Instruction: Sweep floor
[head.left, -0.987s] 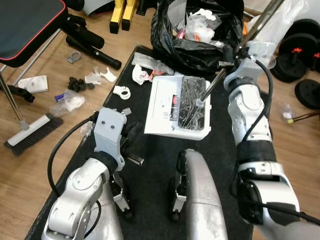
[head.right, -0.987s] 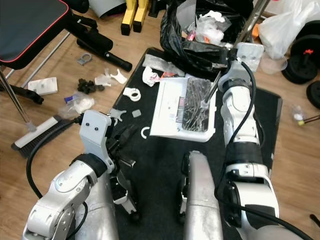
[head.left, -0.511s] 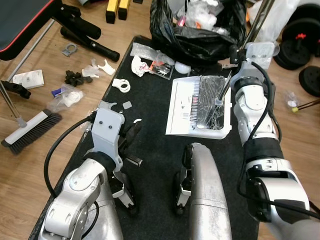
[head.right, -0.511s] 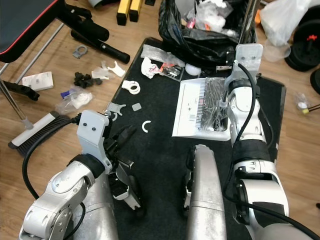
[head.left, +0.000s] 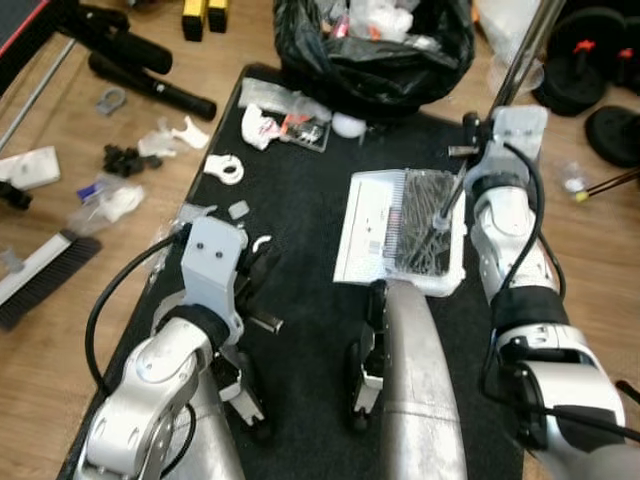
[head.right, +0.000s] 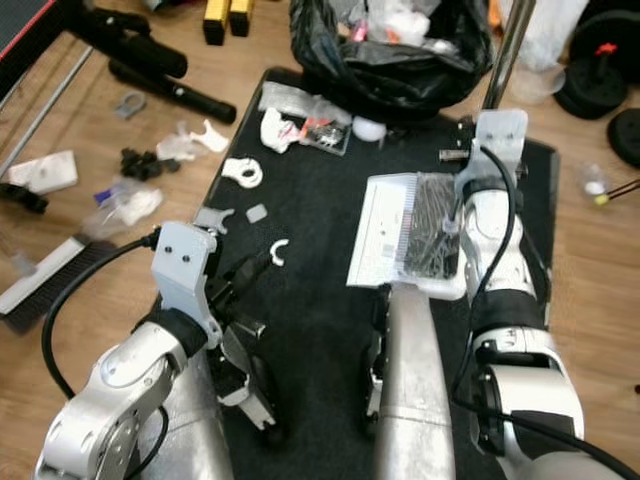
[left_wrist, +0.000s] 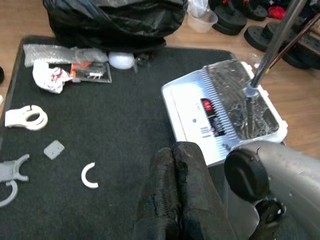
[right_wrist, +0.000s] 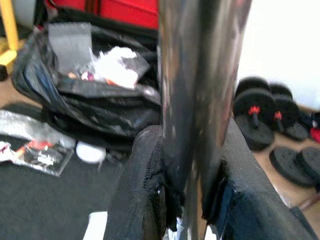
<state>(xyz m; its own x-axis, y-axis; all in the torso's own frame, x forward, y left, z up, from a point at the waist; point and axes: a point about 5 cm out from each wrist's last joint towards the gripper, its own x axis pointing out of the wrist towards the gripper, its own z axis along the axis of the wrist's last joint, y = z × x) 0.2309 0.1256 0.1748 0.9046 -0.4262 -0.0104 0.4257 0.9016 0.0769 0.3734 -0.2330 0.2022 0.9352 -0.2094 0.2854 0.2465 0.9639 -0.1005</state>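
Observation:
A white dustpan (head.left: 385, 225) loaded with dark debris lies on the black mat (head.left: 300, 200), just in front of an open black trash bag (head.left: 370, 55). Its silver pole (head.left: 515, 60) rises to the upper right. My right gripper (right_wrist: 192, 195) is shut on that pole, and it sits just right of the dustpan (head.left: 478, 135). My left gripper (left_wrist: 175, 200) is shut with nothing in it, high over the mat's near left (head.left: 258, 272). A small white C-shaped scrap (left_wrist: 89, 175) lies on the mat ahead of it.
Loose litter lies on the mat's far left: a white ring piece (head.left: 225, 168), crumpled paper (head.left: 258, 125) and a plastic packet (head.left: 305, 130). A brush head (head.left: 40, 280) and more scraps lie on the wooden floor to the left. Black weights (head.left: 590, 60) stand at the far right.
The right gripper has drawn the dustpan right and toward me, away from the trash bag, and its pole now stands steeper. The camera view has shifted. The left arm has moved down a little.

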